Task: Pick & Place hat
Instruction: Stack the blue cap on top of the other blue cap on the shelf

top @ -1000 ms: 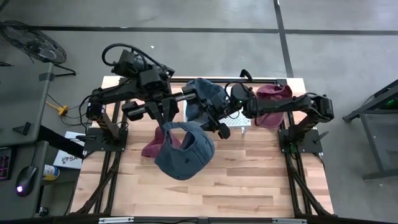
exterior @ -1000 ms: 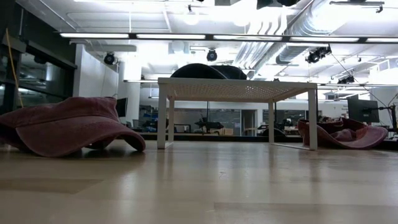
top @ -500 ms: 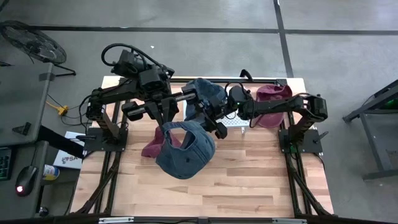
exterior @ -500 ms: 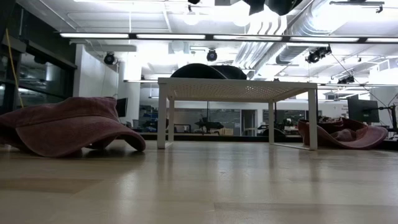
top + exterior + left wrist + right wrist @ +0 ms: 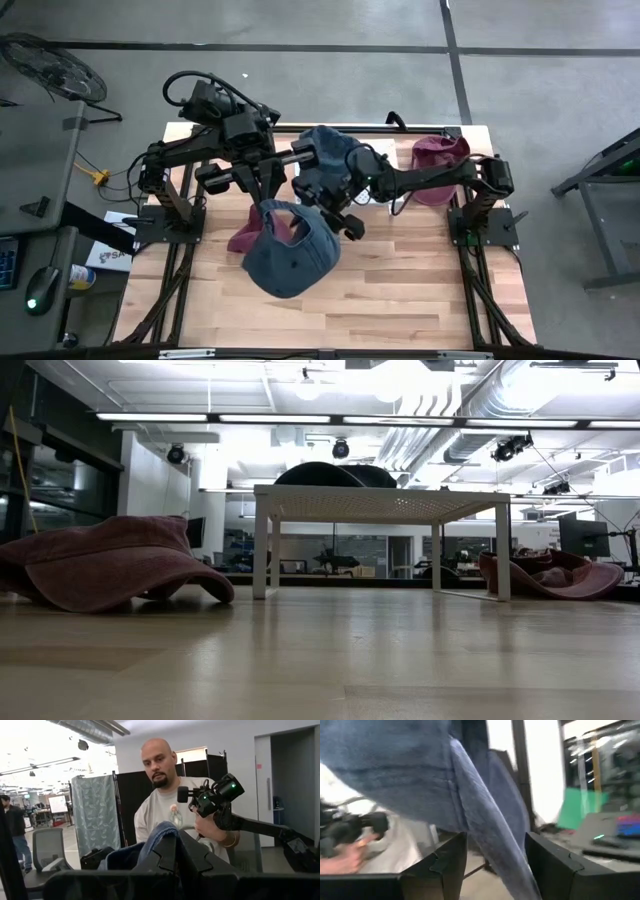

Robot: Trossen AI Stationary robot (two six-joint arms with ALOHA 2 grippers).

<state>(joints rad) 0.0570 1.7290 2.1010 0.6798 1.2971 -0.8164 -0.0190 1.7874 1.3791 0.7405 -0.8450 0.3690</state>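
A blue denim cap (image 5: 291,256) hangs in the air over the table's middle, held by my left gripper (image 5: 264,206), which is shut on it. My right gripper (image 5: 347,222) has come in from the right to the cap's right side. It is open, and in the right wrist view a fold of denim (image 5: 490,845) runs between its fingers; I cannot tell whether they touch it. A second blue cap (image 5: 325,148) lies on top of a white rack (image 5: 380,505). One maroon cap (image 5: 240,238) lies on the table under the held cap, and another (image 5: 440,155) lies at the far right. My left gripper pinches the denim cap's rim (image 5: 156,839) between its two shut fingers (image 5: 197,857). The fingers come from the far left, roughly level. The cap is lifted clear of the table and hangs below and nearer than the fingers, with its crown (image 5: 295,265) sagging.
The white rack (image 5: 385,200) stands at the far middle of the table, with the right arm above it. In the left wrist view a person (image 5: 172,810) stands beyond the table. The near half of the wooden table (image 5: 400,300) is bare.
My right gripper has moved toward the table's left and near edge, up to the hanging denim cap. The cap has swung slightly toward the near left, still held by my left gripper.
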